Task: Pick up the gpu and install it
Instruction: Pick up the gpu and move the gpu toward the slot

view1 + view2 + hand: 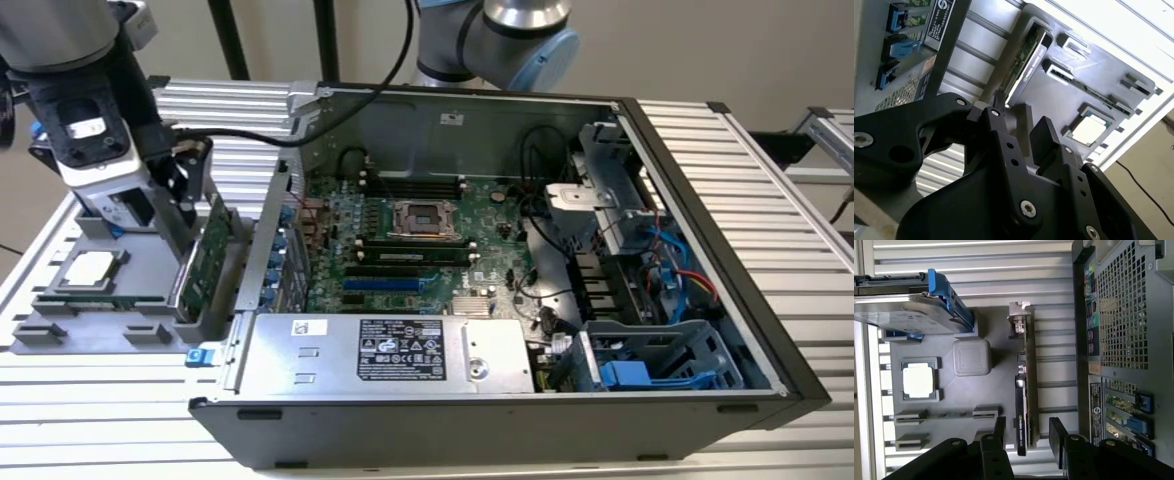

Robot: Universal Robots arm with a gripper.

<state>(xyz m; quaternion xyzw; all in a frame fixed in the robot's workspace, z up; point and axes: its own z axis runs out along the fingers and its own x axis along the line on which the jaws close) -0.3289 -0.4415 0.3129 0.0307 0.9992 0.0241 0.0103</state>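
The gpu (210, 256) is a thin green card, black on one face, standing on edge in a slot of the grey parts tray (80, 330), at the exterior view's left beside the open computer case (534, 400). My gripper (180, 232) hangs right over it. In the first wrist view my gripper (1029, 432) is open, and one end of the gpu (1024, 385) lies between the two black fingers with a gap on each side. The second wrist view shows the gripper (1024, 132) spread the same way, with the gpu (1026, 57) running away beyond the fingertips.
The tray also holds a silver hard drive in a blue frame (909, 315) and a square processor chip (918, 380). Inside the case lies the large green motherboard (414, 250) with blue slots (387, 285). The case's perforated rear wall (1126, 315) stands close beside the gpu.
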